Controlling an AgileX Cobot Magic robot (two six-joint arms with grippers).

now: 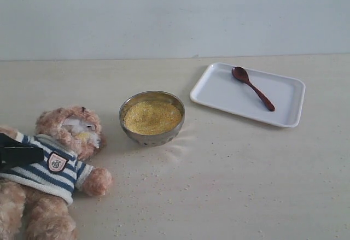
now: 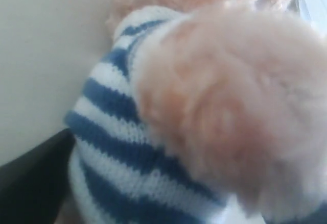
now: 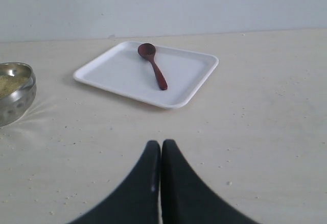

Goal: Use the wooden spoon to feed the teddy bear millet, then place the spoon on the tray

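All I can see of my machine is its two ends, both plain black with no cables, screws or labels in sight. The right gripper [image 3: 161,142] shows best on its own wrist camera: two smooth, matte black fingers [image 3: 143,183], broad where they are nearest the lens, curving inward and narrowing to rounded tips, with a thin straight seam between them. One finger carries a tiny pale speck [image 3: 153,188] close to that seam. The left gripper [image 1: 22,153] appears at the far left of the exterior view as a flat, dark wedge with a blunt tip and a shorter black piece above it. Its own wrist camera gives me only a dark, blurred patch, too soft to read.
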